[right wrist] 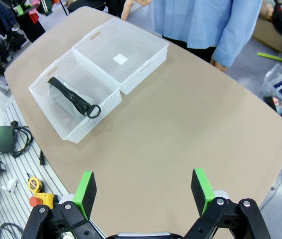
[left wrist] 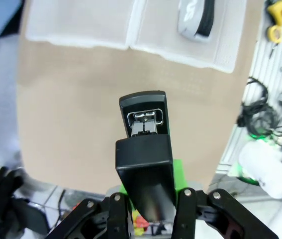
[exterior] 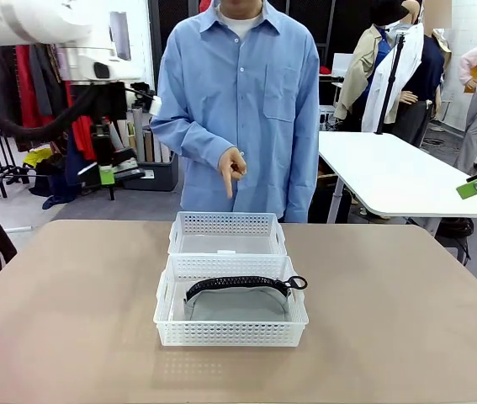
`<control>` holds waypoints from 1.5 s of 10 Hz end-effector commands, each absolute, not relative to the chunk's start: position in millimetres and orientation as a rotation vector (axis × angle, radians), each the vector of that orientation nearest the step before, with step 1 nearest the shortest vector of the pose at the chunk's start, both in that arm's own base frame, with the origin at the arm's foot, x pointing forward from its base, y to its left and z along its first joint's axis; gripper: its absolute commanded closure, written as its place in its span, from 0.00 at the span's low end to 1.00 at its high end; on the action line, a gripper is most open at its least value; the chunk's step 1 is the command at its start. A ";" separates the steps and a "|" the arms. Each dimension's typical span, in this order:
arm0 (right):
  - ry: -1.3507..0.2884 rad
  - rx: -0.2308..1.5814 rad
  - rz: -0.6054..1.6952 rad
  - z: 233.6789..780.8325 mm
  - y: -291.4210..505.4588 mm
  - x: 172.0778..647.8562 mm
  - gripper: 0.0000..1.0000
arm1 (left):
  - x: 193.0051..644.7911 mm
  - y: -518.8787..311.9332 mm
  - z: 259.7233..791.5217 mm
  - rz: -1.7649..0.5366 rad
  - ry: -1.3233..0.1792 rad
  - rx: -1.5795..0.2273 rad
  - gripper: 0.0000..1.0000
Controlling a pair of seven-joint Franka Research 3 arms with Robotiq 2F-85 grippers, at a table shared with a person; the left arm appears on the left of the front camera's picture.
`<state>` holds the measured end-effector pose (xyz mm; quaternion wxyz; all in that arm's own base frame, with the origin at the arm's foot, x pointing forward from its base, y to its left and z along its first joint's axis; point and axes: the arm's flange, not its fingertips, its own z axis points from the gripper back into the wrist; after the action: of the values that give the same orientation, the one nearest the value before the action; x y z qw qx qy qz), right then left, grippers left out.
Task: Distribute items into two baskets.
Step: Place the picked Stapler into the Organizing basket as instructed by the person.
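Two white lattice baskets stand end to end at mid-table. The near basket (exterior: 231, 333) (right wrist: 45, 106) holds the grey pouch (exterior: 236, 303) (right wrist: 71, 99) (left wrist: 196, 19), its black zipper and ring pull on top. Behind it, the far basket (exterior: 226, 224) (right wrist: 145, 57) has nothing in it. My left gripper (left wrist: 150, 199) (exterior: 108, 172) hangs high over the table's far left, shut on the black stapler (left wrist: 143, 149), which juts out between the fingers. My right gripper (right wrist: 143, 191) is open with nothing in it, above the table's right side; its green tip (exterior: 472, 188) shows at the right edge.
A person in a blue shirt stands at the far side, one hand (exterior: 232, 171) pointing a finger down over the far basket. The brown table (exterior: 70, 320) is bare around the baskets. Cables and tools (right wrist: 11, 169) lie off the table's edge.
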<state>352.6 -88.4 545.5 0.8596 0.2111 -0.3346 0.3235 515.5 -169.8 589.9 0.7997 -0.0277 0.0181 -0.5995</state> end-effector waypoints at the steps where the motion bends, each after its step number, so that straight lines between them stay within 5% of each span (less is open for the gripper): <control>1: -0.710 0.450 0.684 545.1 -87.9 352.7 0.00 | 541.6 -198.3 604.1 -1.331 0.079 0.010 1.00; 7: -0.710 0.450 0.684 545.1 -87.9 352.7 0.00 | 613.5 -294.2 572.5 -1.424 0.149 0.066 1.00; 15: -0.710 0.450 0.684 545.1 -87.9 352.7 0.00 | 615.3 -354.4 487.0 -1.424 -0.034 0.023 1.00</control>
<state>352.6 -88.5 545.4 0.8598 0.2107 -0.3343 0.3233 624.9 -353.9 492.9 0.7485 0.0117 -0.0012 -0.6630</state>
